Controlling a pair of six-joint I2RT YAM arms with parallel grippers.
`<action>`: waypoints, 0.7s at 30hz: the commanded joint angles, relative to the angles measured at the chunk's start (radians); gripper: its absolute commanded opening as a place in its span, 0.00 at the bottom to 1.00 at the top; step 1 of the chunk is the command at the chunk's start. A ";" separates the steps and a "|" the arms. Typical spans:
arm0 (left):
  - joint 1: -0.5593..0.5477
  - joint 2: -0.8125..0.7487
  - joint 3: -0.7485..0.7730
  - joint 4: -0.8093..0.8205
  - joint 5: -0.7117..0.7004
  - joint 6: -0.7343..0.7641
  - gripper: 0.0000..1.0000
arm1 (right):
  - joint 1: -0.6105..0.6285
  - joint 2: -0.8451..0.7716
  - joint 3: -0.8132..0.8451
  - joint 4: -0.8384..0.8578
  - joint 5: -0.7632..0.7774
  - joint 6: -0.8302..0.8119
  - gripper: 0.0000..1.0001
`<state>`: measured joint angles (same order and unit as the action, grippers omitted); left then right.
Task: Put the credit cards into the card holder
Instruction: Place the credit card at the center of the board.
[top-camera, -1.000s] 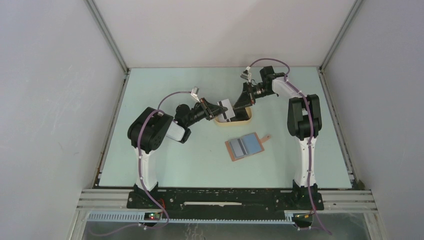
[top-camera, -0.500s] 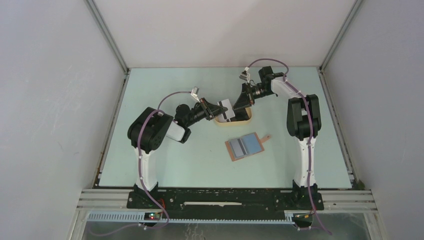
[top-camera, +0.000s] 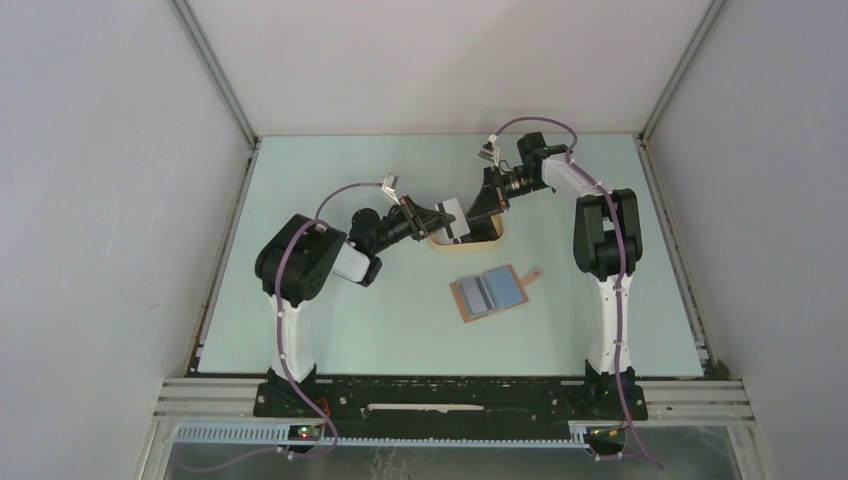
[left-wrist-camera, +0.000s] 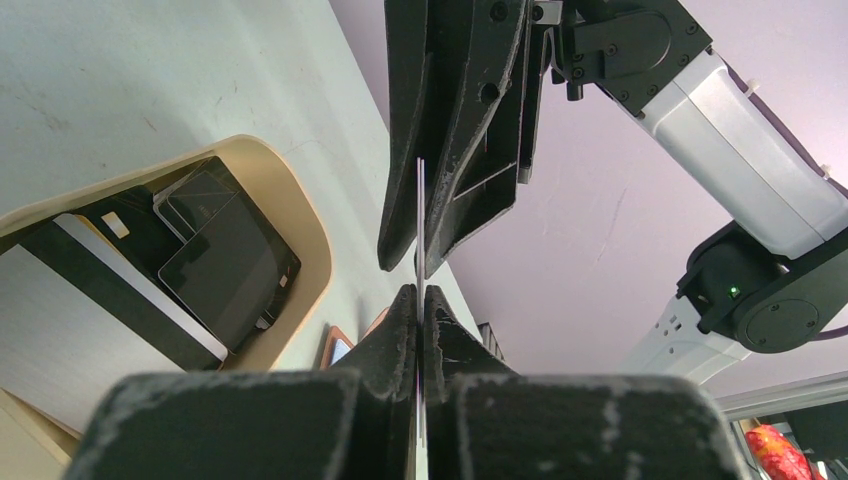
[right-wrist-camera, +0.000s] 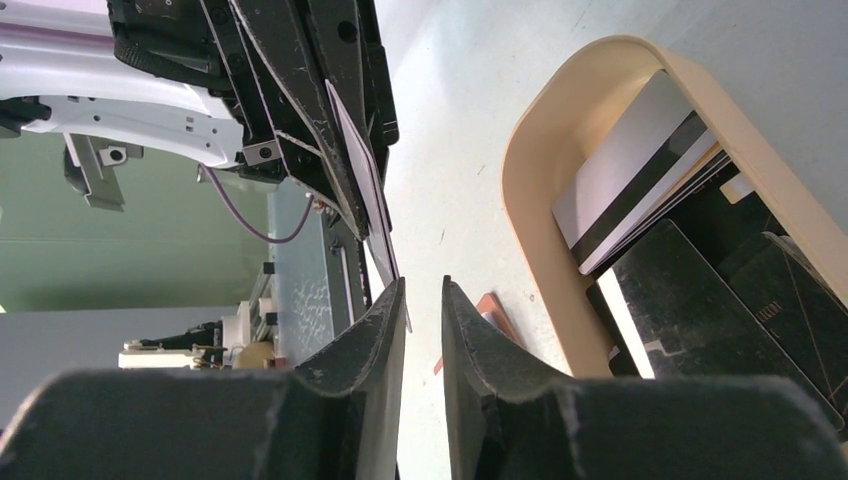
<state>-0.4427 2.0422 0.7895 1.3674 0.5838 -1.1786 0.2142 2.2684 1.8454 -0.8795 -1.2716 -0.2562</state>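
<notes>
1. The tray (top-camera: 491, 241) sits mid-table (top-camera: 330, 330), and both grippers meet just above its left end.
2. The loose cards (left-wrist-camera: 225, 260) lie stacked and overlapping in the tray: dark ones, and a whitish one with a dark stripe.
3. The left gripper (top-camera: 438, 221) is clenched on one card (left-wrist-camera: 421, 200), which is seen edge-on from the left wrist.
4. This card is whitish and is held in the air over the tray's rim.
5. The right gripper (right-wrist-camera: 424, 290) faces the left one head-on.
6. Its jaws stand a little apart, with the card's free end between them, close against one finger (right-wrist-camera: 385, 320). They are not clamped on it.
7. The two sets of fingers nearly touch tip to tip, so each blocks the other's way along the card.
8. The holder (top-camera: 490, 293) lies open on the table, blue pockets up and its tab pointing away to the right. It is near the tray, on the side toward the arm bases, and apart from both grippers.
9. Compared with a second ago, the top view is almost unchanged: the right wrist has barely moved.
10. The left arm, card, tray and holder have stayed where they were.
</notes>
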 joint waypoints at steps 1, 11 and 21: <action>0.001 -0.014 0.023 0.063 0.026 -0.003 0.00 | 0.005 -0.010 0.045 -0.001 0.015 -0.005 0.27; 0.001 -0.007 0.026 0.067 0.026 -0.008 0.00 | 0.020 -0.009 0.048 -0.006 -0.007 -0.009 0.27; 0.010 -0.007 0.013 0.072 0.007 -0.013 0.00 | -0.020 -0.050 0.046 -0.021 0.025 -0.041 0.34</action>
<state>-0.4404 2.0422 0.7895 1.3827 0.5884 -1.1885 0.2146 2.2684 1.8565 -0.8822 -1.2552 -0.2596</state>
